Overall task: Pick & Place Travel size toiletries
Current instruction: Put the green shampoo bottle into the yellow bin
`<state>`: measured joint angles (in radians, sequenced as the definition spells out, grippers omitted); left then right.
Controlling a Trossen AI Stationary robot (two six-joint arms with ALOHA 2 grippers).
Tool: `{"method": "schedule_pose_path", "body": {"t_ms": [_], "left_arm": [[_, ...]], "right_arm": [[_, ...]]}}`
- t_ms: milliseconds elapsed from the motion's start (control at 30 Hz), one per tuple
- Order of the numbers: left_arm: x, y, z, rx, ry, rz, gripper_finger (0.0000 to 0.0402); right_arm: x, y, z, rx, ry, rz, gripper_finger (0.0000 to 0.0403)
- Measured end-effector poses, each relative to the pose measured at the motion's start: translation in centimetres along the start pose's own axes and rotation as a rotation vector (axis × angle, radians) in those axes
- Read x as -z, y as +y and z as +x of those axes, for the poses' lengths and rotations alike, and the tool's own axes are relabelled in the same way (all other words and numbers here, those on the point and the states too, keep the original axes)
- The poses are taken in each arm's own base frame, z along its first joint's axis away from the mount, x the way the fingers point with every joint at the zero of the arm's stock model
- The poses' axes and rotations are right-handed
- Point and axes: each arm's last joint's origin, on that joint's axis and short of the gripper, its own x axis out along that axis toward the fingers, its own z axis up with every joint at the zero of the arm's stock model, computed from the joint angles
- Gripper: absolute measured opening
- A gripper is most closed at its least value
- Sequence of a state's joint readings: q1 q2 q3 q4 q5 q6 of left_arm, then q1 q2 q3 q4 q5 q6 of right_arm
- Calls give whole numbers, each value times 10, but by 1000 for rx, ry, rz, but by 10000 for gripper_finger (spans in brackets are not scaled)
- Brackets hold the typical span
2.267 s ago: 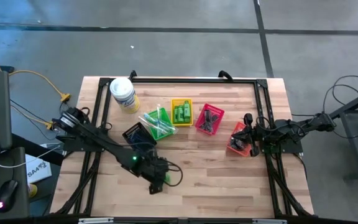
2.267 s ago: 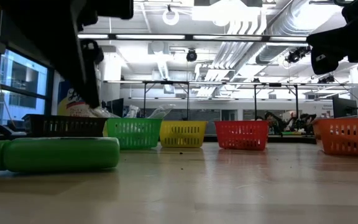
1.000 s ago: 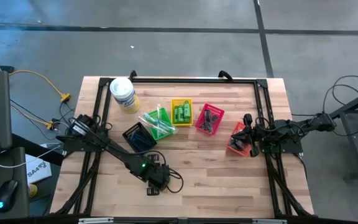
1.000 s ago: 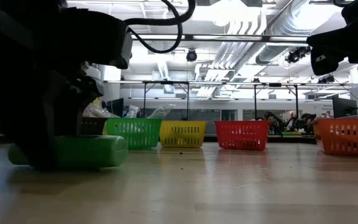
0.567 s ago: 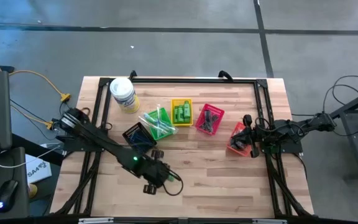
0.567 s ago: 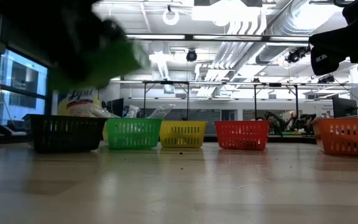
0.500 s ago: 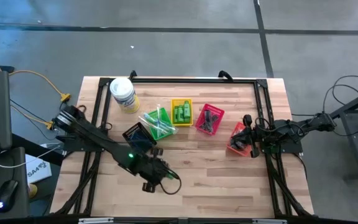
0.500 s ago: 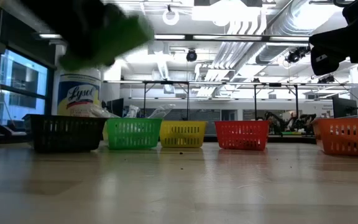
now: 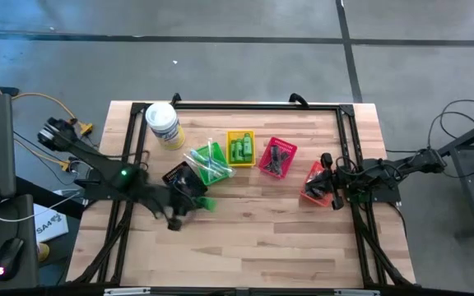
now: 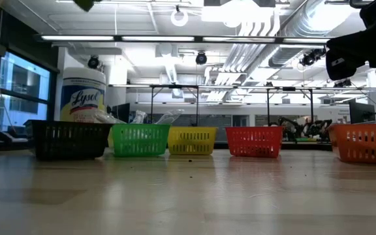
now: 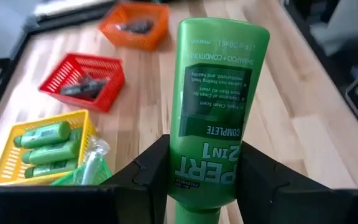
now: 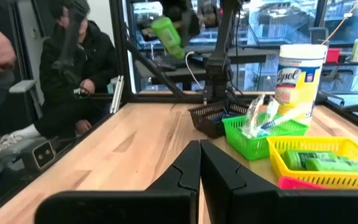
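The left gripper [image 9: 194,200] is holding a green bottle [image 11: 216,106] between its fingers [image 11: 151,174], lifted off the table [image 9: 286,238], at about 6 o'clock from the black basket [image 9: 181,178]. The right gripper [image 9: 329,185] is waiting with fingers pressed together beside the orange basket [image 9: 313,182], at 3 o'clock on the table.

Robotics lab for sure: bare white ceiling ducts and pipes [image 10: 253,39], polished grey concrete floor [image 9: 245,74], black metal frame rigs [image 10: 286,98] further back, seated person in dark jacket [image 12: 82,62] watching.
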<state>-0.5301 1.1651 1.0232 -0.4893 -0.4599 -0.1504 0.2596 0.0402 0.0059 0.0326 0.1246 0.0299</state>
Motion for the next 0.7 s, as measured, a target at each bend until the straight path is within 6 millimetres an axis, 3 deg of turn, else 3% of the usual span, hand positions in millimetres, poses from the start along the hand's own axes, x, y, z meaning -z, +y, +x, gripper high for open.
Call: {"method": "schedule_pose_path", "body": {"t_ms": [233, 400, 700], "left_arm": [[69, 29, -13, -17, -188, -195, 131], [105, 44, -12, -52, -259, -294, 132], [143, 50, -5, -46, -347, -334, 132]], "right_arm": [[0, 0, 0, 3, 2, 0, 2], [0, 0, 0, 3, 3, 2, 2], [0, 0, 0, 5, 3, 3, 2]]}}
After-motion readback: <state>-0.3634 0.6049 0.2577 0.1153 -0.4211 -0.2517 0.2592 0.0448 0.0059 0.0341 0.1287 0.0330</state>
